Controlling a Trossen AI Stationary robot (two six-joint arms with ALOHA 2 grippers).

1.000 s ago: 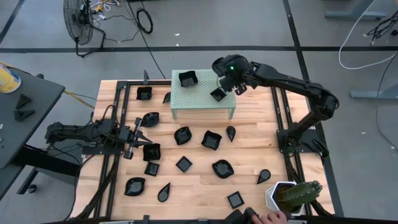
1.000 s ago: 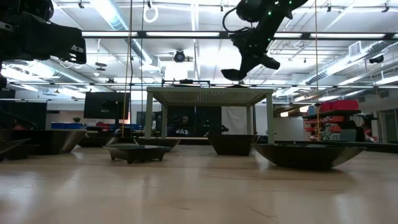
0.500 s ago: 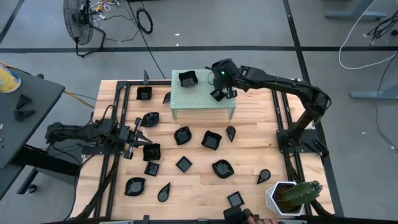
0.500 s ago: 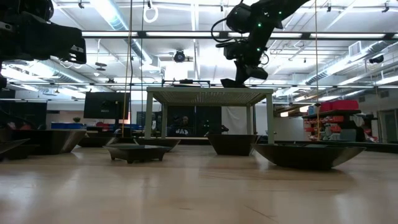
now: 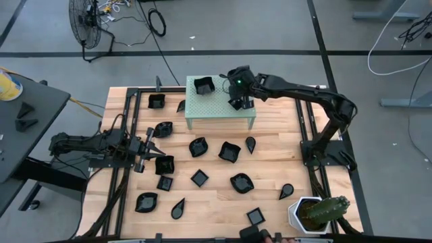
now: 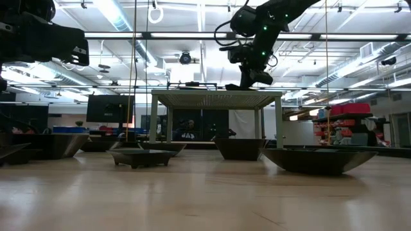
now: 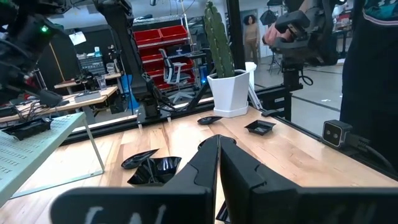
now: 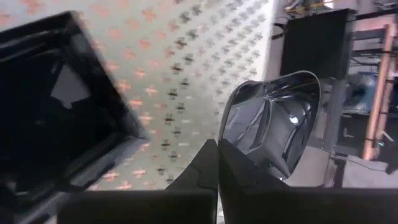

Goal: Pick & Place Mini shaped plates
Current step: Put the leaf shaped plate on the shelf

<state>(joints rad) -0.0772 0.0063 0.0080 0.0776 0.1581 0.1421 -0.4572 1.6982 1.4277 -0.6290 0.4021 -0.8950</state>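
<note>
Several glossy black mini shaped plates lie scattered on the wooden table (image 5: 270,155), for instance one wavy plate (image 5: 229,151). A square plate (image 5: 203,86) sits on the pale green perforated stand (image 5: 219,111). My right gripper (image 5: 240,98) is over the stand's right part, shut beside another small plate (image 8: 273,121). In the low view that plate (image 6: 236,86) is down at the stand's top. My left gripper (image 5: 150,150) waits at the table's left, shut and holding nothing. My right gripper holds nothing between its two fingers. The fingers slant down from the table's right side. The plate sits beside the fingertips, its hollow side up and tilted, its underside at the stand's top (image 6: 215,95). Whether it rests there I cannot tell.
A white hexagonal pot with a cactus (image 5: 314,212) stands at the near right corner. A person's hand (image 5: 270,237) shows at the near edge. Black frame rails run along the table's left and right sides. Bare wood lies right of the stand.
My right gripper has gone toward the table's left edge and down, rolling its wrist. The plate is still at the stand's top, right of the square plate. The gripper has stayed shut.
</note>
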